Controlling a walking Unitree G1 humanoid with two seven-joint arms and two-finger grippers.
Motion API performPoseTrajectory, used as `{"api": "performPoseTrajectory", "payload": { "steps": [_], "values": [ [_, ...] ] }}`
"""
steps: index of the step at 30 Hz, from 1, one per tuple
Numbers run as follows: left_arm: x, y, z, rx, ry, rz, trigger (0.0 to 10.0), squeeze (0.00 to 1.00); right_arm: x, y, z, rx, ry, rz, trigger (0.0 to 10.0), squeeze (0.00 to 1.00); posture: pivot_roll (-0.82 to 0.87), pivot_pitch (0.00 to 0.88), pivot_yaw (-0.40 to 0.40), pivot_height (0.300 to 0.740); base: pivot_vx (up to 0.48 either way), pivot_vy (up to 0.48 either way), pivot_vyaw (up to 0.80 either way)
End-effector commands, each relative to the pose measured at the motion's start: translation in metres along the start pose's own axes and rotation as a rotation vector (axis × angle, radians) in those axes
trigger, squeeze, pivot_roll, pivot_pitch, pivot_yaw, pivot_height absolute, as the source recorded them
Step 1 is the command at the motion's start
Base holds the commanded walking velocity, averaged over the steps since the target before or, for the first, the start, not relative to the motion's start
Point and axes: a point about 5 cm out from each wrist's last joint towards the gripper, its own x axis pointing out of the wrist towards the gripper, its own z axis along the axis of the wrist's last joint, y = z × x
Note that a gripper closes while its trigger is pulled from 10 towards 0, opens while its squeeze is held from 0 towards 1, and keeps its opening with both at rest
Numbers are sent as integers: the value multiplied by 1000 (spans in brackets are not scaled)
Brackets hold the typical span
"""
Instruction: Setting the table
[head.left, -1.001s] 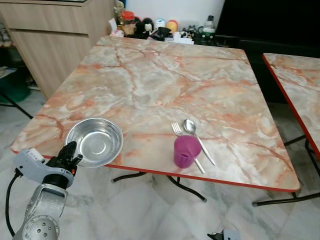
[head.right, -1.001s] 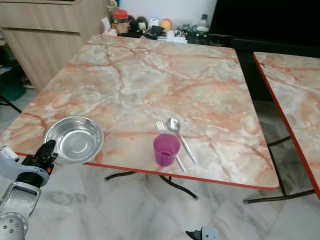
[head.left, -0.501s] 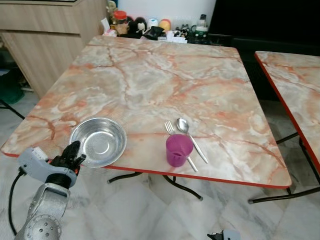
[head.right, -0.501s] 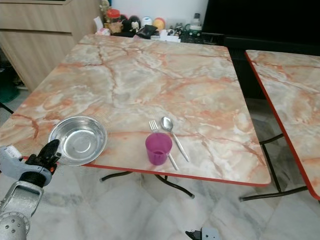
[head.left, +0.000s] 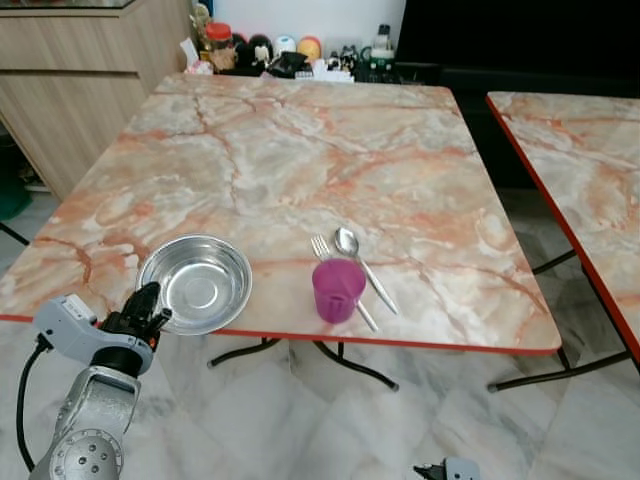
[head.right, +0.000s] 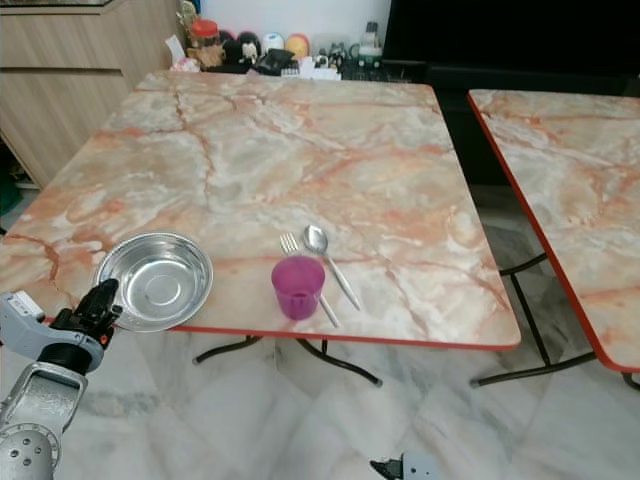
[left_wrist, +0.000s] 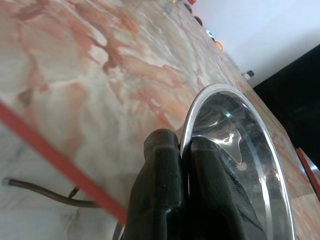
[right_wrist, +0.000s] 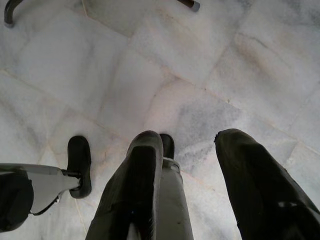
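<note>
Your left hand (head.left: 148, 307) pinched the near rim of the steel bowl (head.left: 196, 283) at the lower left of the frame, held above the marble table (head.left: 300, 150) edge. Right of it sat the purple cup (head.left: 336, 290), fork (head.left: 322, 247) and spoon (head.left: 348, 243). Your right hand (right_wrist: 187, 170) hung open over the floor (right_wrist: 150, 65).

shiny metal bowl (head.left: 196, 283), glossy marble-look table (head.left: 300, 150), purple plastic cup (head.left: 337, 290), polished metal spoon (head.left: 360, 263).

steel bowl (head.left: 195, 283), purple cup (head.left: 336, 290), fork (head.left: 322, 247), spoon (head.left: 348, 242)
</note>
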Motion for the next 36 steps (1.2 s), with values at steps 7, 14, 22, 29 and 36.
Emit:
{"api": "performPoseTrajectory", "payload": {
  "steps": [7,14,22,29,36],
  "values": [
    [-1,-4,9,-2,-40,-16,10000,0,-1,1,-6,19,11,-4,10000,0,152,155,-45,740,-261,0,0],
    [-1,-6,9,1,-41,-21,10000,0,-1,1,-5,25,6,-5,10000,0,154,154,-44,740,-258,0,0],
    [0,-6,9,24,-31,-19,10000,0,-1,1,-4,29,4,-5,10000,0,153,155,-44,740,0,0,0],
    [-1,-6,7,27,-21,-23,10000,0,-1,1,-5,32,4,-7,10000,0,154,157,-43,740,0,0,0],
    [-4,-3,5,46,-5,-21,10000,0,-1,2,-5,37,6,-7,10000,0,154,156,-43,740,0,0,0]
  ]
}}
